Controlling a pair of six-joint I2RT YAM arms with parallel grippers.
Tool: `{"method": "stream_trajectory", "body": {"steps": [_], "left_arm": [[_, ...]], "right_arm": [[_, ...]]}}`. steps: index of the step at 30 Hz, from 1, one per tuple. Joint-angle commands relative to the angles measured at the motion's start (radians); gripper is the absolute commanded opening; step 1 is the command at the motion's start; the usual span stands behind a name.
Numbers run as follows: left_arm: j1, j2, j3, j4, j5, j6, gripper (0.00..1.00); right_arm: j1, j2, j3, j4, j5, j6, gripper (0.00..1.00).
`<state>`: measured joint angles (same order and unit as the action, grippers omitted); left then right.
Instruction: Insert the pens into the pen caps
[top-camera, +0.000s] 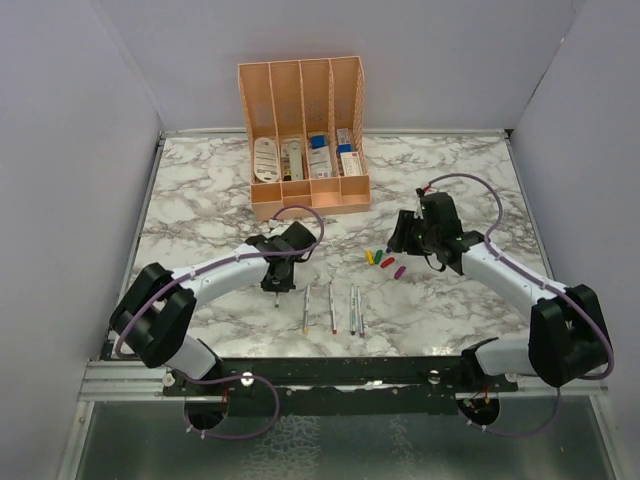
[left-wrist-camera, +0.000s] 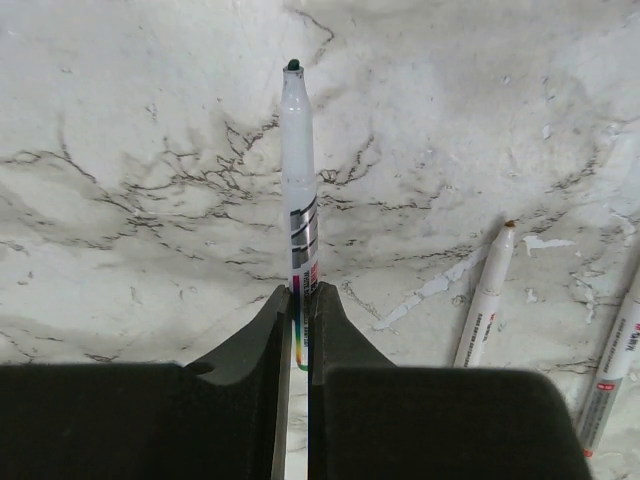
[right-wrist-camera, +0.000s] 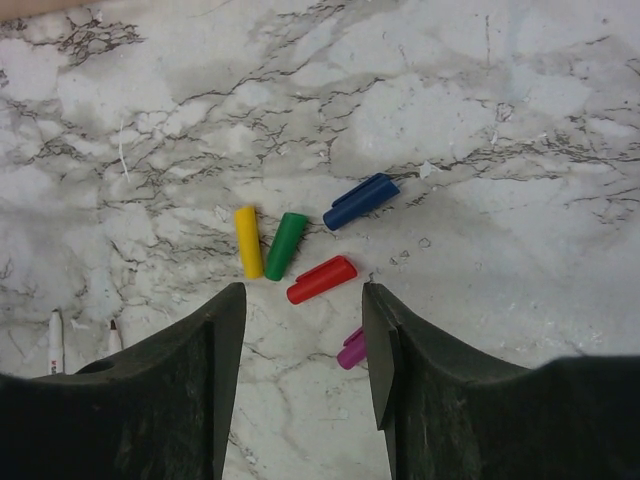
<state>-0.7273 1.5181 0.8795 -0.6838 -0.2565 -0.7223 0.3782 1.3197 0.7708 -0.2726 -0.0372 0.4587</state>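
Observation:
My left gripper (left-wrist-camera: 298, 295) is shut on a grey-white pen (left-wrist-camera: 297, 180) with a dark green tip, which points away from the jaws over the marble. In the top view the left gripper (top-camera: 278, 275) sits left of several other pens (top-camera: 331, 305) lying in a row. My right gripper (right-wrist-camera: 304, 300) is open and empty above the caps: yellow (right-wrist-camera: 247, 241), green (right-wrist-camera: 286, 246), red (right-wrist-camera: 321, 280), blue (right-wrist-camera: 360, 201), and magenta (right-wrist-camera: 351, 349), which is partly hidden by the right finger. In the top view the right gripper (top-camera: 400, 235) hovers just behind the caps (top-camera: 387, 262).
A peach organizer (top-camera: 303, 140) holding white and blue boxed items stands at the back centre. Two loose pens (left-wrist-camera: 485, 300) lie to the right of the held pen in the left wrist view. Grey walls enclose the marble table (top-camera: 200, 200) on three sides.

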Motion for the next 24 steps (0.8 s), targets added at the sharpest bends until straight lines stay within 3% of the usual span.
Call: {"method": "stream_trajectory", "body": {"steps": [1,6,24], "left_arm": [[-0.012,-0.108,0.023,0.040,-0.125,0.043,0.00],[-0.016,-0.162,0.046,0.061,-0.125,0.076,0.00],[-0.033,-0.382,-0.138,0.500,-0.003,0.197,0.00]], "right_arm": [[0.033,0.034,0.029,0.050,0.015,0.008,0.49],[0.061,0.094,0.070,0.020,0.052,0.002,0.29],[0.105,0.186,0.091,0.013,0.074,0.030,0.33]]}}
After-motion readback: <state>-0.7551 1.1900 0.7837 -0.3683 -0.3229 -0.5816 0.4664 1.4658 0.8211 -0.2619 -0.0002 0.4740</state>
